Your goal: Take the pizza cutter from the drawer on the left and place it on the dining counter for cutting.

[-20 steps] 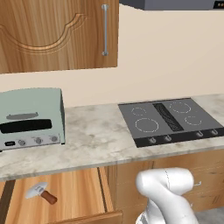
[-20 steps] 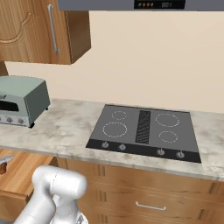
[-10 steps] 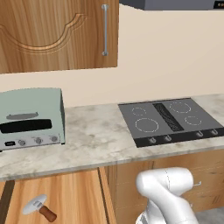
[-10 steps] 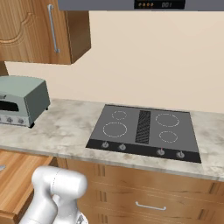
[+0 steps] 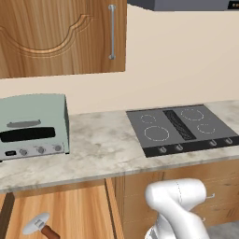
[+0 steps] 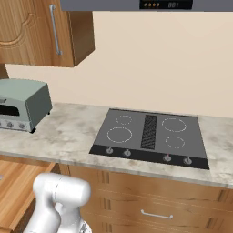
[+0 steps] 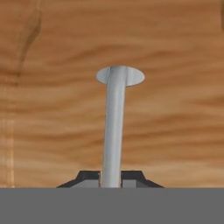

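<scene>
1. The pizza cutter (image 5: 41,225) lies in the open drawer (image 5: 70,212) below the counter (image 5: 98,149).
2. Your hand (image 7: 111,178) appears clamped on the drawer's bar handle (image 7: 114,127).
3. Light, rigid; grip its reddish handle.

Arm: my arm (image 5: 176,205) is glossy white, built of rounded, tube-like segments.
Joint: a bulging cylindrical housing with smooth capped ends, faint seam lines.
Fingertips: my fingertips (image 7: 89,177) are small, dark, angular, low-set blocks.
</scene>
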